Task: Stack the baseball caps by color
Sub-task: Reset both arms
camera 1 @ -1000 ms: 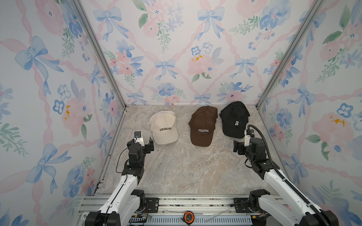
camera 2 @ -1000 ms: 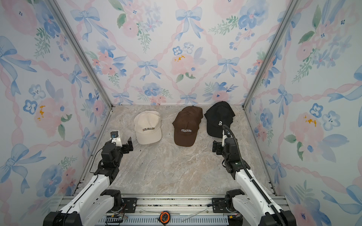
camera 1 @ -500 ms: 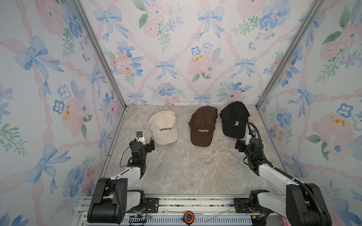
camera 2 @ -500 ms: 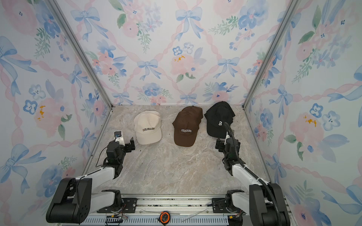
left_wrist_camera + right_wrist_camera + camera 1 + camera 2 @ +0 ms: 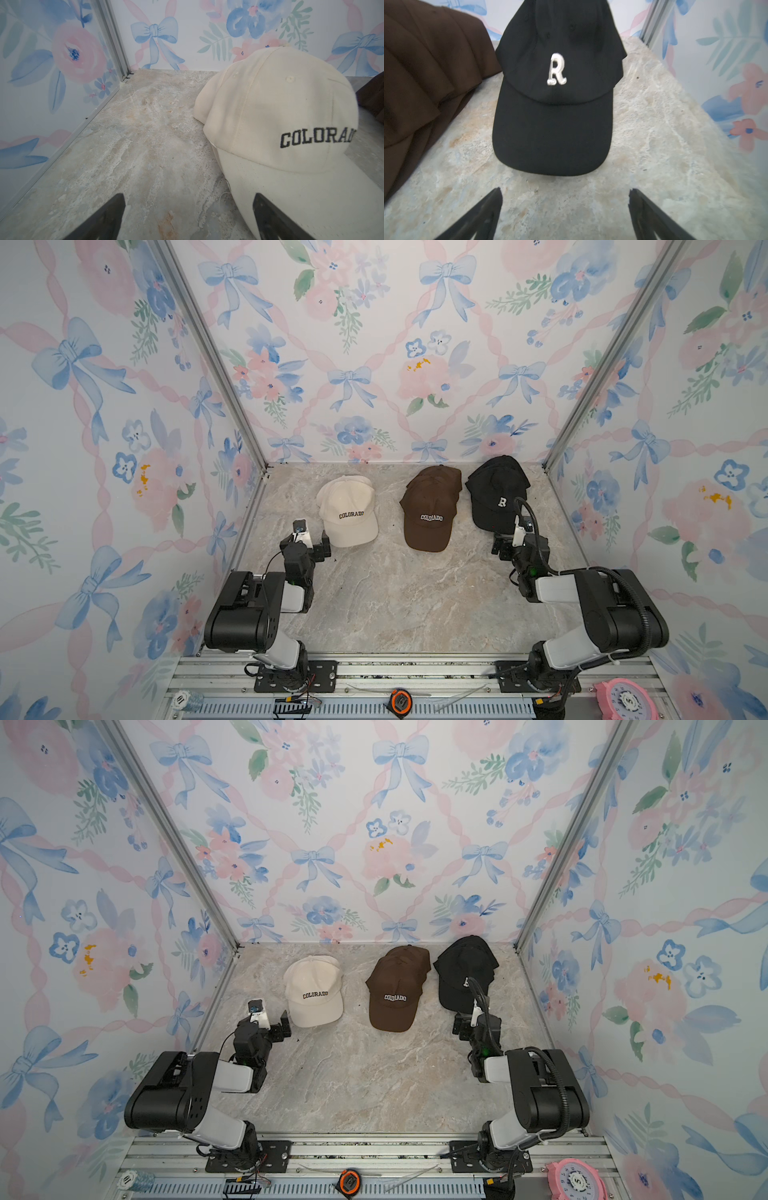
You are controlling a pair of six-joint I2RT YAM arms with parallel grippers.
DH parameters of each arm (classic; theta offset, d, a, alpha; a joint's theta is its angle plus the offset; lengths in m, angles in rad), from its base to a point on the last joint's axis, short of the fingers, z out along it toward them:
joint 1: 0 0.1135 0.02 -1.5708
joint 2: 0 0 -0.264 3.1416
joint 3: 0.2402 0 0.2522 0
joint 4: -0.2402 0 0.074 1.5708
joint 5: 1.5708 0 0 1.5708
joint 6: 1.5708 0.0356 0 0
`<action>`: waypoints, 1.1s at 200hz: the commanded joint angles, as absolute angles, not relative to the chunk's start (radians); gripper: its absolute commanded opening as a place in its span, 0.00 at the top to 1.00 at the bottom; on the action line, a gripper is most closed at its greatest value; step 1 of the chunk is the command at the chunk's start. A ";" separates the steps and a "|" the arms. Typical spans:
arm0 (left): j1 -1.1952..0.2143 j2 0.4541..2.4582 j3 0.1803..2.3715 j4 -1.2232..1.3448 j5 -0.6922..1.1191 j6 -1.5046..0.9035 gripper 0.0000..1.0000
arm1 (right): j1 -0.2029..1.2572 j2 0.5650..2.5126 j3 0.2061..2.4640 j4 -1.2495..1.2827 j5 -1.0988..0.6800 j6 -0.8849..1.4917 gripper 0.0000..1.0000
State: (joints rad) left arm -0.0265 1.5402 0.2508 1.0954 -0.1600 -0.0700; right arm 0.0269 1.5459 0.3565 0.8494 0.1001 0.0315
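table (image 5: 395, 605): marbled top, floral wallpaper (image 5: 374, 344) on three sides.
cream caps (image 5: 348, 510): left pile of the back row, brim toward the arms, dark COLORADO on the top cap. The left wrist view shows a second cream crown under and behind it.
brown caps (image 5: 430, 510): middle pile, white COLORADO on top, several crowns nested, with layered edges plain in the right wrist view. Apart from the cream pile, just beside the black one.
black caps (image 5: 494, 493): right pile, near the back right corner, white R on the top cap. Another black crown pokes out behind it.
left gripper (image 5: 189, 195): jaws wide apart, nothing between them, low over the table by the near left edge of the cream brim. One finger overlaps the brim in the wrist view; contact cannot be told.
right gripper (image 5: 565, 189): jaws wide apart, empty, pointed at the black brim, with bare table between tips and brim.
left arm (image 5: 249, 614): folded low, elbow near the front rail (image 5: 415, 668).
right arm (image 5: 602, 610): same pose on its side.
rail items: tape measure (image 5: 401, 700) in the middle, pink dial (image 5: 623, 699) at the right end.
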 commanded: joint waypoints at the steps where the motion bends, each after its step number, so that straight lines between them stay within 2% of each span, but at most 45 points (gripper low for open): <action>1: -0.032 1.546 0.252 1.153 -0.164 -0.054 0.02 | 0.017 1.543 0.397 0.884 0.046 0.016 0.04; 220: -0.045 1.545 0.253 1.150 -0.187 -0.046 0.02 | 0.026 1.538 0.399 0.871 0.060 0.008 0.04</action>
